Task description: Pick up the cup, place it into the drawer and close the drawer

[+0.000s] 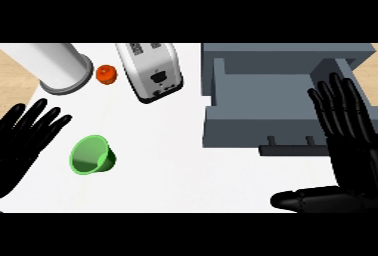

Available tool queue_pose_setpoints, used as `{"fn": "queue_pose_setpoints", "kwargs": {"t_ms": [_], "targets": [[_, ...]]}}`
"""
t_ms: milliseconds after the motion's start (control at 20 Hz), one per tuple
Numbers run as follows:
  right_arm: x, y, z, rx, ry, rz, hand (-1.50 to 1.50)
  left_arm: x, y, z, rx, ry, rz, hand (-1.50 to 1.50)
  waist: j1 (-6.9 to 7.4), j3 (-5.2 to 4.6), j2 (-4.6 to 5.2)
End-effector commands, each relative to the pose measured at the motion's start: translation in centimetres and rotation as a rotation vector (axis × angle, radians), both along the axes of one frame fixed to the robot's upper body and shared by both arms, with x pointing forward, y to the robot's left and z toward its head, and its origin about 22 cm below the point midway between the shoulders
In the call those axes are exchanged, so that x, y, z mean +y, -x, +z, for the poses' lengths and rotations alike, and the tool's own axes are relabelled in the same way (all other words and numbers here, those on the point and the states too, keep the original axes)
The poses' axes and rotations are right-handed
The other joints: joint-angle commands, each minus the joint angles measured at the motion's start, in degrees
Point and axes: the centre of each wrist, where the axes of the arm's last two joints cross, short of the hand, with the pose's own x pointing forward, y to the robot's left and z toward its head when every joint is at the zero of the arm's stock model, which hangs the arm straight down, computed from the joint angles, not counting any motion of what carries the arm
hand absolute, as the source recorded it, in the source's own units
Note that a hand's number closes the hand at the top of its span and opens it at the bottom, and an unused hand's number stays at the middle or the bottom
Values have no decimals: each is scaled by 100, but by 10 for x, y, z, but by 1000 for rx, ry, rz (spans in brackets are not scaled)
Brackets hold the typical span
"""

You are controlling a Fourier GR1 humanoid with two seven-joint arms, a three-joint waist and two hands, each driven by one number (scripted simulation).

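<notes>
We see the small green tapered cup (92, 156) on the white counter (184, 170) at the near left, close to our left hand (22, 140), whose fingers are spread and released, and well apart from the open grey drawer (251, 127) at the far right, where our right hand (354, 165) rests alongside with fingers straight, holding nothing. We judge it light, stiff and somewhat slippery, best taken round the wall just below the rim, thumb opposite fingers, since the taper could let it slide. It seems to stand upright, mouth up, long axis roughly vertical, narrowing towards the base.
</notes>
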Motion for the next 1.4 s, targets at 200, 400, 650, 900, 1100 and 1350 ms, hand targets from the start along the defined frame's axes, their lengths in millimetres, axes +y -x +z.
{"fn": "queue_pose_setpoints", "kwargs": {"t_ms": [200, 400, 650, 900, 1100, 1350], "targets": [[15, -21, -2, 9, 12, 13, -150, -14, 4, -25, 28, 9, 8, -150, 19, 3, -2], [9, -5, -5, 6, -6, 7, -150, -7, -18, -1, 48, -16, 36, -150, -9, 4, -4], [7, -13, 4, -13, 7, -7, -150, 10, -10, -38, 77, -39, 37, -150, -3, 3, -3], [0, -10, -1, -7, -3, -10, -150, 10, -6, -37, 98, -82, 62, -150, 0, 4, -4], [5, -4, 1, -20, 7, 0, -150, 17, -19, -66, 110, -91, 68, -150, -15, 2, 0], [2, -6, 19, -16, -1, -4, -150, 54, -16, -75, 156, -116, 142, -150, -9, 2, -2]]}}
